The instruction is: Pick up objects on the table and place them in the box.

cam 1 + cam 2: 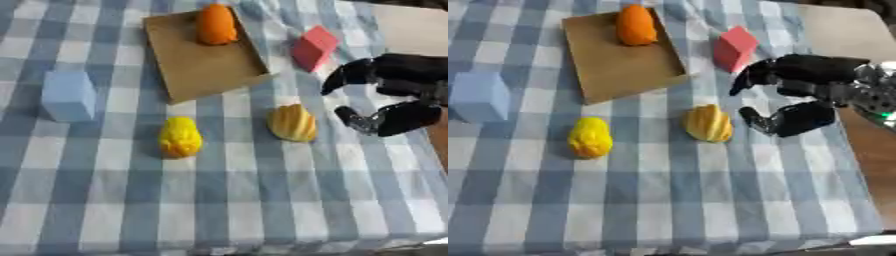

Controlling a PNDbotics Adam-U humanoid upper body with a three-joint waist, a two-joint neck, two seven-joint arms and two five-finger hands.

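Note:
A shallow brown cardboard box (206,62) lies at the top centre on the checked cloth, with an orange fruit-shaped object (215,24) in its far end. A red block (313,47) stands just right of the box. A ridged yellow-orange object (292,123) and a bright yellow object (179,137) lie below the box. A light blue block (68,96) stands at the left. My right hand (798,95) hovers right of the ridged object, open, with fingers and thumb spread toward it and nothing between them. The left hand is out of sight.
The blue-and-white checked cloth (219,200) covers the table. Bare wooden tabletop (859,145) shows along the right edge beyond the cloth, and the table's front edge runs along the bottom.

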